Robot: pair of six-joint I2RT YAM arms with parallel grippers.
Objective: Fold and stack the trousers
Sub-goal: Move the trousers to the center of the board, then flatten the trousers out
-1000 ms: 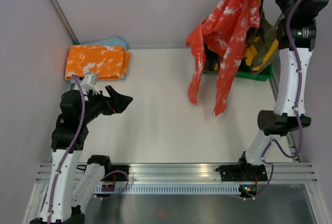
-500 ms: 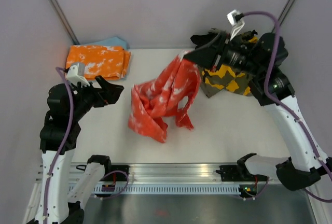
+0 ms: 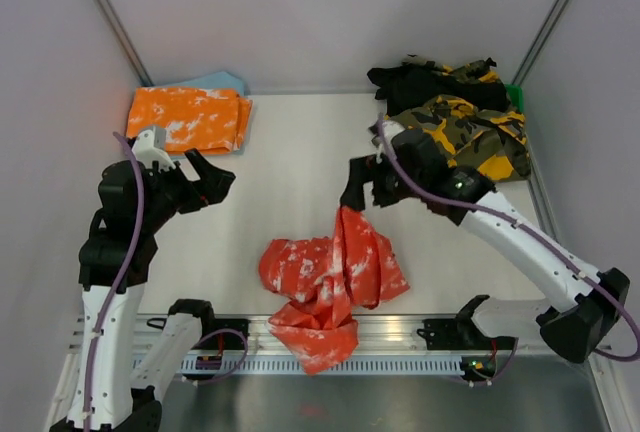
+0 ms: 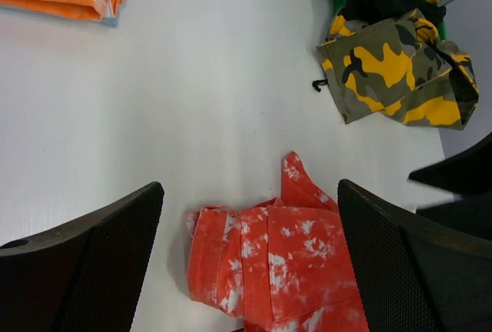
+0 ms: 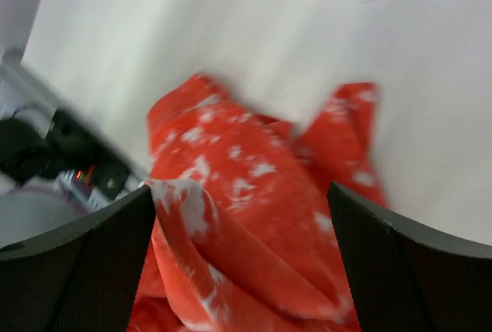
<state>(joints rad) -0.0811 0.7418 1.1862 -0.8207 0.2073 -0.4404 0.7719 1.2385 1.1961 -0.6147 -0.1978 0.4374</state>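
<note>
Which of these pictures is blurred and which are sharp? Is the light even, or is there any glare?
Right wrist view: motion blur smears the red trousers, and their edges are soft. Left wrist view: sharp, with the pattern of the camouflage trousers crisp. Top view: sharp, with even light, only soft shadows and no glare.

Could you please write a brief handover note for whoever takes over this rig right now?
Left gripper: open, empty, above the table on its left side. Right gripper: open, empty, above the red trousers, which lie crumpled at the near edge, partly over the rail. Done: orange pair folded at far left. To do: fold and stack the red pair; camouflage pair and black pair are heaped far right.
</note>
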